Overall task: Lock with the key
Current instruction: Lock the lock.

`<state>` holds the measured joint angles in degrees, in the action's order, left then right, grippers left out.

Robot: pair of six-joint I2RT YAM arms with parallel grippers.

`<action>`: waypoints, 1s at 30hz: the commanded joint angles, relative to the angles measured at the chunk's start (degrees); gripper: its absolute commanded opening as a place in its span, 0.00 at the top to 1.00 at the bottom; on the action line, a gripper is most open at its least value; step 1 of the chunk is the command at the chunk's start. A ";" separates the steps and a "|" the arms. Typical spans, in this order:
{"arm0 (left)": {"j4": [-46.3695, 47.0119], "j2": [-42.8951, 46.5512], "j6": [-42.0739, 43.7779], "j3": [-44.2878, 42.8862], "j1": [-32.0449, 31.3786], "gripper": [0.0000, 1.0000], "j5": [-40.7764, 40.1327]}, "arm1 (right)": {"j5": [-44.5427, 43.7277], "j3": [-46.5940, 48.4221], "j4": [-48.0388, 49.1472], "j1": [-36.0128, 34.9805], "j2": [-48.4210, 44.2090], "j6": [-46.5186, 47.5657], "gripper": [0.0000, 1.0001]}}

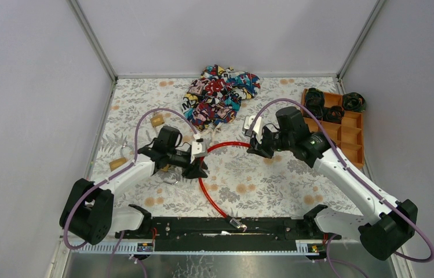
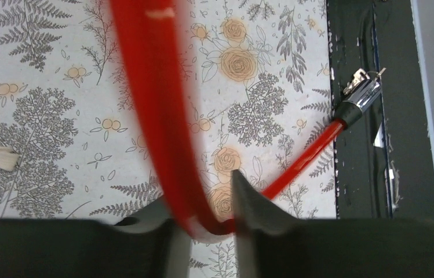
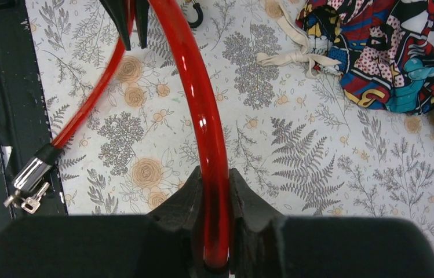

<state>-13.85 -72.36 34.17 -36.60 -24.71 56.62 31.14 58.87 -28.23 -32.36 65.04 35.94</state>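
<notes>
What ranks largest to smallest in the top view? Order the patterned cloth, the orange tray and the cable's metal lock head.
1-2. Patterned cloth and orange tray: about alike, and the right arm covers part of the tray, so unranked.
3. Metal lock head: far smallest.

We see the cable (image 3: 200, 116) looping over the middle of the bench (image 1: 295, 185), passing between the jaws of the left gripper (image 1: 198, 169) and the right gripper (image 1: 254, 147). Its lock end, with the keys (image 3: 29, 202), lies on the rail (image 1: 191, 229) at the near edge. A cloth heap (image 1: 219, 92) lies behind, a tray (image 1: 350, 136) far right.
</notes>
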 commanded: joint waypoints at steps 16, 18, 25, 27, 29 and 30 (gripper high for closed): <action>25.99 5.77 -62.70 1.97 -0.60 1.00 -58.75 | -6.46 -14.87 65.19 -3.61 3.57 -41.22 1.00; 25.57 6.11 -65.02 3.75 -0.60 1.00 -60.06 | -6.85 -19.34 72.30 -3.61 5.43 -41.57 1.00; 28.44 5.94 -60.13 8.17 -0.35 1.00 -60.00 | -9.23 -28.94 84.35 -3.40 9.43 -38.14 1.00; 27.75 5.41 -58.44 7.97 -0.34 1.00 -56.30 | -9.56 -28.53 85.31 -2.54 10.41 -38.09 1.00; 27.56 5.74 -57.23 8.22 -0.34 1.00 -52.40 | -9.96 -28.13 86.70 -1.50 11.33 -39.72 1.00; 27.76 6.03 -56.94 8.64 -0.33 1.00 -51.63 | -10.37 -28.20 87.62 -1.14 11.72 -40.28 1.00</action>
<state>10.74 -66.89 -23.18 -28.93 -26.30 5.26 23.59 29.58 47.40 -35.64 76.40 -2.37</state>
